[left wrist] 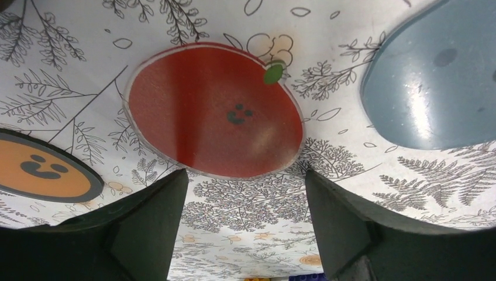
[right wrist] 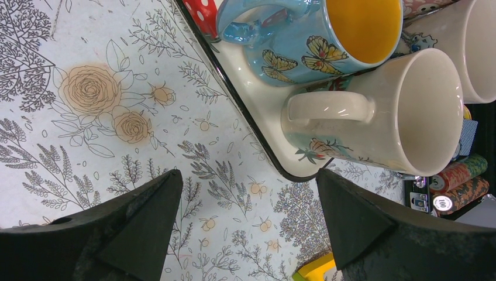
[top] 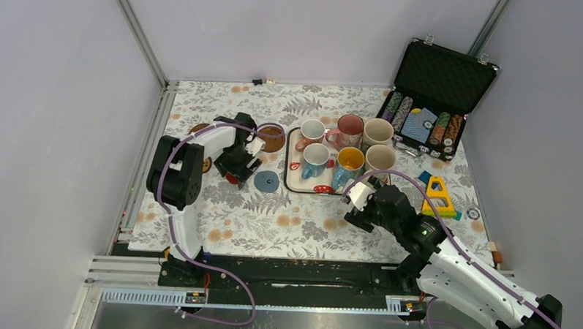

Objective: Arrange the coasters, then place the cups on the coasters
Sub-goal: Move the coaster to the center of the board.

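Standing here, I see the left gripper (left wrist: 245,190) hanging low over the floral-patterned desk (top: 272,222). Its two dark fingers (left wrist: 146,225) are spread apart, with only the printed cloth between them. Just ahead of the fingertips lies the thin red round coaster (left wrist: 213,111), which has a small smiley face and a green dot at its rim. It lies flat on the desk and neither finger touches it. On one side of it is the grey-blue round coaster (left wrist: 436,76), and on the other the black coaster with an orange centre (left wrist: 44,170). The three lie apart from one another. From above, a dark brown round coaster (top: 272,138) sits just beside the left edge of the tray.

All six mugs stand in the cream dark-rimmed tray (top: 290,146), none of them on a coaster. The far row holds the white mug with a pink handle (top: 312,130), the pink mug (top: 348,128) and a cream mug (top: 377,131). The near row holds the white-and-blue mug (top: 316,159), the blue butterfly mug with a yellow inside (top: 349,163) and a second cream mug (top: 380,159).

The right gripper (right wrist: 248,187) hovers at the tray's near right corner with its jaws wide apart and empty. The second cream mug and the blue butterfly mug are just ahead of it. An open black case of poker chips (top: 430,96) sits at the far right of the desk.
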Robot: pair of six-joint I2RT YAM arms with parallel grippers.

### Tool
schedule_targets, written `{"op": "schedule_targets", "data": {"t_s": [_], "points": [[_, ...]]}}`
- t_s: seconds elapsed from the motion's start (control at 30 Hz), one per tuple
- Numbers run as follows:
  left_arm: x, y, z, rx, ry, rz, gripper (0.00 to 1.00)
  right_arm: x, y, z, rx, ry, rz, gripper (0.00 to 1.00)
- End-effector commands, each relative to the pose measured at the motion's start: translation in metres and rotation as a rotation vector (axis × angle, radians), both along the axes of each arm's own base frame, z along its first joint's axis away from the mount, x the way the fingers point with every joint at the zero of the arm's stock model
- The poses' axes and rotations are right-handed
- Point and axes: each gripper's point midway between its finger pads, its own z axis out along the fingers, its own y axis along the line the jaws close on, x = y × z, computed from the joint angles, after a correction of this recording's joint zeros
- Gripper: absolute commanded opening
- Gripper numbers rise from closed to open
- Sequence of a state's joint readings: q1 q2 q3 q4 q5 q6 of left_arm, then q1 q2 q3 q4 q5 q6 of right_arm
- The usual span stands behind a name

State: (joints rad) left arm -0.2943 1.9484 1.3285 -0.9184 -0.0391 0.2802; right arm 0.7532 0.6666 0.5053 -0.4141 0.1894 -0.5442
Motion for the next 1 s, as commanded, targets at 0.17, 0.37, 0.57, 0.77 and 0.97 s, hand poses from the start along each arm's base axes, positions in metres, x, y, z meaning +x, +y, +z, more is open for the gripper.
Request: {"op": "schedule_targets", "data": {"t_s": [0.17,0.37,0.57,0.77,0.97], "points": [[0.040,-0.024,0.060,-0.133,-0.230,0.013,0.99,0.002,0.003,0.008,0.032,-0.009,-0.006,0.93],[0.070,-0.034,0.060,-0.129,-0.246,0.024,0.98,0.003,0.001,0.007,0.024,-0.010,-0.011,0.93],[0.069,-0.029,0.025,-0.061,-0.169,0.020,0.87,0.003,0.001,0.005,0.018,-0.007,-0.011,0.93],[0.067,-0.026,0.008,-0.039,-0.140,0.020,0.77,0.003,0.002,0.003,0.012,0.000,-0.006,0.93],[0.067,-0.025,0.004,-0.033,-0.134,0.017,0.68,0.004,0.001,0.003,0.010,-0.003,-0.011,0.93]]}}
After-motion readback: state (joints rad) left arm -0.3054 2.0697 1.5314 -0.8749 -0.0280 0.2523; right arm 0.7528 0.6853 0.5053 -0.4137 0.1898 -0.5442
